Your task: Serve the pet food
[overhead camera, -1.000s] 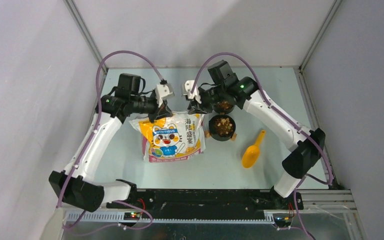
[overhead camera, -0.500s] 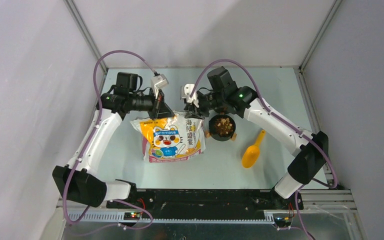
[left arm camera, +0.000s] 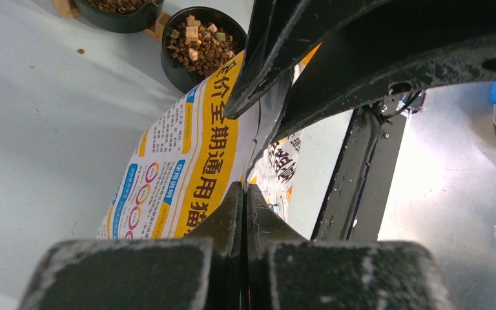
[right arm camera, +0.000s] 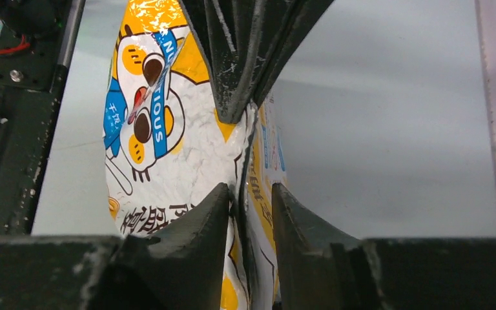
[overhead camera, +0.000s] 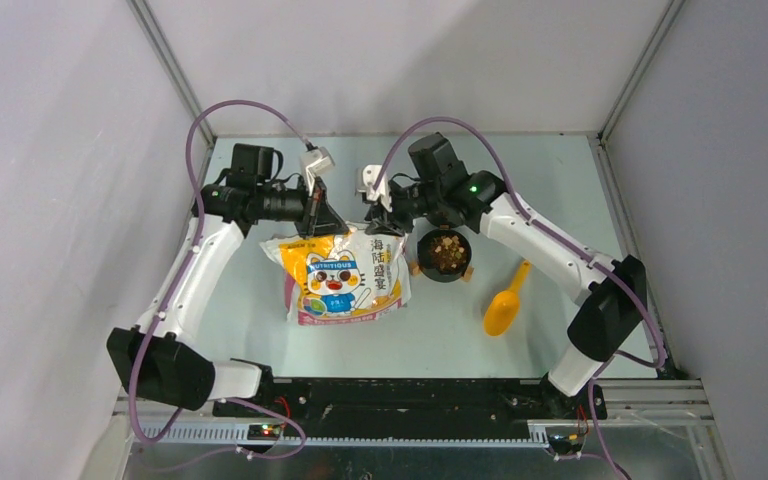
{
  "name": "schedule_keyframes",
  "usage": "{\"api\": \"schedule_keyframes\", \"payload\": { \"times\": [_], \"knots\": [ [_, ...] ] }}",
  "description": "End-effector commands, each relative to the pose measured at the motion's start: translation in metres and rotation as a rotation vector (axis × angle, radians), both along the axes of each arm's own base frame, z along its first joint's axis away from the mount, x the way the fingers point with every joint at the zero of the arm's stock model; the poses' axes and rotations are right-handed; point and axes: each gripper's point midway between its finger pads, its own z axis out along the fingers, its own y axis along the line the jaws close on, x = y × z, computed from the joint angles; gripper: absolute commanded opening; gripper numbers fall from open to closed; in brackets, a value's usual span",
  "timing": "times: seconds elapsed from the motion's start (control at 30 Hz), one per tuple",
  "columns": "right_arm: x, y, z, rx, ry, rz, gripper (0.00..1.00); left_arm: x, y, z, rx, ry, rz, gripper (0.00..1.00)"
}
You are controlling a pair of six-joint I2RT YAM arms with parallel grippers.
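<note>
Serving looks done: pet food (overhead camera: pixel 447 250) fills the bowl (overhead camera: pixel 424 262), the left gripper (left arm camera: pixel 243 194) is clamped on the bag (overhead camera: pixel 345 280), the right gripper (right arm camera: pixel 248 194) straddles it, grip unclear

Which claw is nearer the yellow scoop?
Right. The right claw is at the top right corner of the cat food bag, up-left of the yellow scoop; the left claw pinches the middle of the top edge, farther away.

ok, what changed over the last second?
The right gripper shifted slightly left; its fingers now straddle the bag's top edge. The left gripper rotated, still pinching the bag. Unmoved: bowl, scoop, pet food.
</note>
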Motion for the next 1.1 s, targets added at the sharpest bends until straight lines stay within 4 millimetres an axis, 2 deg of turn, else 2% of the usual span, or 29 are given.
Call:
{"api": "schedule_keyframes", "payload": {
  "times": [0.0,0.07,0.1,0.13,0.23,0.33,0.43,0.57,0.63,0.67,0.7,0.73,0.83,0.9,1.07],
  "knots": [
    [-0.004,0.001,0.004,-0.031,-0.147,0.039,0.33,-0.004,-0.002,0.018,-0.043,-0.030,-0.028,0.00],
    [-0.007,0.002,-0.001,-0.058,-0.172,0.036,0.19,-0.004,-0.001,0.016,-0.041,-0.026,-0.024,0.00],
    [-0.008,0.004,0.001,-0.055,-0.177,0.031,0.06,-0.004,0.000,0.016,-0.039,-0.026,-0.023,0.00],
    [-0.007,0.004,0.002,-0.054,-0.177,0.022,0.02,-0.004,0.000,0.015,-0.036,-0.029,-0.021,0.00],
    [-0.002,0.002,0.015,-0.028,-0.144,-0.008,0.00,-0.007,0.003,0.016,-0.018,-0.065,-0.037,0.02],
    [0.000,-0.004,0.025,-0.001,-0.063,0.005,0.00,-0.014,0.016,0.010,0.067,-0.182,-0.085,0.26],
    [-0.003,-0.008,0.035,0.021,-0.031,0.032,0.00,-0.014,0.034,-0.003,0.206,-0.299,-0.107,0.32],
    [-0.010,-0.015,0.040,0.036,0.031,0.049,0.00,-0.021,0.056,-0.015,0.338,-0.325,-0.122,0.26],
    [-0.011,-0.017,0.038,0.033,0.043,0.046,0.00,-0.022,0.064,-0.015,0.360,-0.331,-0.104,0.04],
    [-0.011,-0.017,0.035,0.032,0.053,0.041,0.00,-0.023,0.064,-0.016,0.358,-0.330,-0.101,0.02],
    [-0.008,-0.016,0.035,0.040,0.046,0.035,0.03,-0.023,0.064,-0.014,0.351,-0.329,-0.091,0.00],
    [-0.009,-0.015,0.030,0.036,0.056,0.032,0.14,-0.024,0.062,-0.012,0.335,-0.326,-0.092,0.00],
    [-0.009,-0.001,0.028,0.044,0.016,0.030,0.31,-0.022,0.055,-0.005,0.285,-0.293,-0.073,0.00],
    [-0.008,0.008,0.027,0.045,-0.001,0.025,0.34,-0.021,0.053,-0.002,0.273,-0.278,-0.073,0.00],
    [0.002,0.025,0.020,0.029,-0.035,-0.004,0.37,-0.022,0.054,0.003,0.274,-0.286,-0.067,0.00]
  ]
}}
